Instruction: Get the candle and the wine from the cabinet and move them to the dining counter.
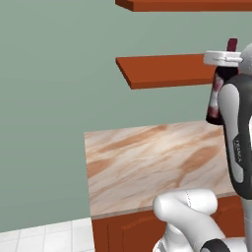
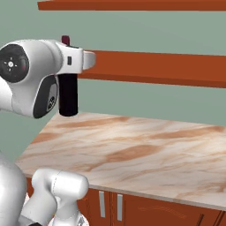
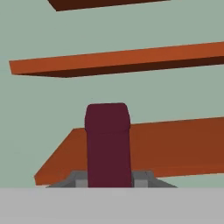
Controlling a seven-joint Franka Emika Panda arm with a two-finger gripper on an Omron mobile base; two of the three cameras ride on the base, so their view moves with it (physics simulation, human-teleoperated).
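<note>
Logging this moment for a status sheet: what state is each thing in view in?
Wine: upright, lifted off the shelf, hanging above the counter.
End effector: shut on the wine's maroon neck.
Shelves: open planks, nothing seen on them.
Counter: bare marbled top.
Door cabinets: shut.

I'm facing a flat grey-green wall (image 1: 59, 98), evenly lit with no hard shadows. Below it runs a counter with a beige-brown marbled top (image 2: 132, 150), its pale veins streaking diagonally across the slab. Under that top I can see red-brown wooden cabinet fronts (image 2: 150, 209) with slim silver vertical handles (image 2: 102, 204) set side by side. In the left base view the counter ends at a square corner, and past it, low down, a strip of white tiled floor (image 1: 44, 236) meets the foot of the wall.
</note>
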